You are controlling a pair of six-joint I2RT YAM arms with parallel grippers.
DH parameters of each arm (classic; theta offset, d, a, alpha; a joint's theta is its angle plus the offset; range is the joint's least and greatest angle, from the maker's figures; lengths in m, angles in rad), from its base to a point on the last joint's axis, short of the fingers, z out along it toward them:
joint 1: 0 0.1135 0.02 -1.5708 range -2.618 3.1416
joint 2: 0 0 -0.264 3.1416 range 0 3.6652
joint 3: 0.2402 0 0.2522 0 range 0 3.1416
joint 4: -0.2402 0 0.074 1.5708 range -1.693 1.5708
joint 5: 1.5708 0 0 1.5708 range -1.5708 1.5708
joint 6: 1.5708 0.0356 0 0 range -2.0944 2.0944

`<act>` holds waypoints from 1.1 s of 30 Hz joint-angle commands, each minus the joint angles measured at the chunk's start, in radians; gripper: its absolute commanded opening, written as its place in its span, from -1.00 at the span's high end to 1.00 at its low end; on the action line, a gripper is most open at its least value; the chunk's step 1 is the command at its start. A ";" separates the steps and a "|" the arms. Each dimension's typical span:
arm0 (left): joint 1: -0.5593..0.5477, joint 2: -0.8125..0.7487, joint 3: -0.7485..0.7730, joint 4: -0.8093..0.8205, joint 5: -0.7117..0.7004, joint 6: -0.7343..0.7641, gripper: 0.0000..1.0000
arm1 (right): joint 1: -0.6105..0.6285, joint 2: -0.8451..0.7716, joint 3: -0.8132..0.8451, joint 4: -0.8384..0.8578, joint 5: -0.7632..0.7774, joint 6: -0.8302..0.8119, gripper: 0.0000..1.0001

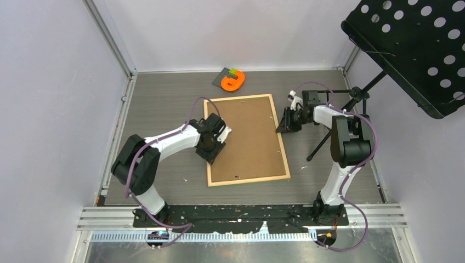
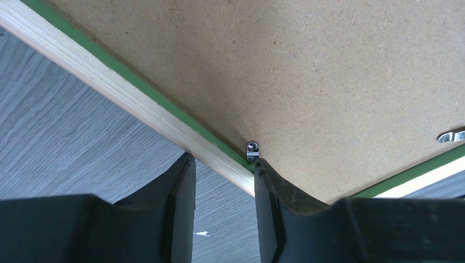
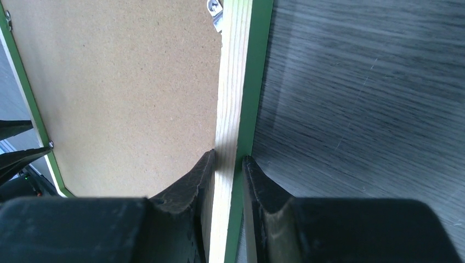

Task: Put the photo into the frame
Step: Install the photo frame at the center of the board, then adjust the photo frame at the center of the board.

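Observation:
The frame [image 1: 281,137] lies flat mid-table, pale wood face up, with the brown backing board [image 1: 247,137] filling it. The photo is hidden. My left gripper [image 1: 215,150] is shut on the frame's left rail [image 2: 109,90]. One fingertip is over the table and the other is on the board beside a small metal tab [image 2: 252,148]. My right gripper [image 1: 285,123] is shut on the frame's right rail [image 3: 233,82], with a finger on each side of it [image 3: 229,161]. The green edge shows beside the board [image 3: 120,82].
An orange object [image 1: 233,80] on a dark mat sits at the back, just beyond the frame. A black perforated music stand [image 1: 411,49] overhangs the right side; its tripod leg [image 1: 321,145] reaches the table beside my right arm. Walls enclose the table.

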 commanded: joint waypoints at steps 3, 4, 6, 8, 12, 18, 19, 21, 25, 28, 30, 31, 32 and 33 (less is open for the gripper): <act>0.030 -0.093 0.026 0.018 0.026 0.062 0.13 | 0.004 -0.022 -0.006 0.027 -0.007 -0.002 0.88; 0.039 -0.100 0.027 0.020 0.033 0.061 0.04 | 0.004 -0.022 -0.006 0.026 -0.007 -0.004 0.89; 0.054 -0.114 0.026 0.023 0.041 0.061 -0.09 | 0.004 -0.021 -0.005 0.026 -0.006 -0.005 0.89; 0.068 -0.123 0.026 0.024 0.054 0.061 -0.16 | 0.004 -0.021 -0.005 0.026 -0.006 -0.004 0.89; 0.085 -0.130 0.023 0.028 0.071 0.062 -0.21 | 0.006 -0.021 -0.005 0.024 -0.006 -0.004 0.89; 0.158 -0.115 0.048 0.020 0.127 0.049 -0.24 | 0.020 -0.028 0.003 0.008 -0.004 -0.026 0.89; 0.182 -0.111 0.058 0.014 0.143 0.049 -0.25 | 0.027 -0.028 0.006 0.000 -0.001 -0.031 0.89; 0.230 -0.110 0.082 0.004 0.179 0.020 -0.26 | 0.036 -0.030 0.017 -0.012 0.008 -0.044 0.88; 0.302 -0.147 0.131 0.006 0.193 0.024 -0.30 | 0.047 -0.024 0.039 -0.030 0.026 -0.058 0.86; 0.326 -0.183 0.160 0.011 0.157 0.036 -0.48 | 0.052 -0.017 0.058 -0.049 0.043 -0.064 0.71; 0.335 -0.196 0.174 0.007 0.136 0.038 -0.52 | 0.060 -0.006 0.076 -0.062 0.061 -0.070 0.59; 0.338 -0.200 0.176 0.007 0.131 0.038 -0.52 | 0.062 -0.003 0.090 -0.066 0.067 -0.070 0.55; 0.343 -0.201 0.176 0.009 0.130 0.039 -0.52 | 0.066 0.003 0.097 -0.072 0.080 -0.070 0.47; 0.346 -0.203 0.172 0.010 0.132 0.036 -0.53 | 0.068 0.006 0.110 -0.075 0.085 -0.071 0.44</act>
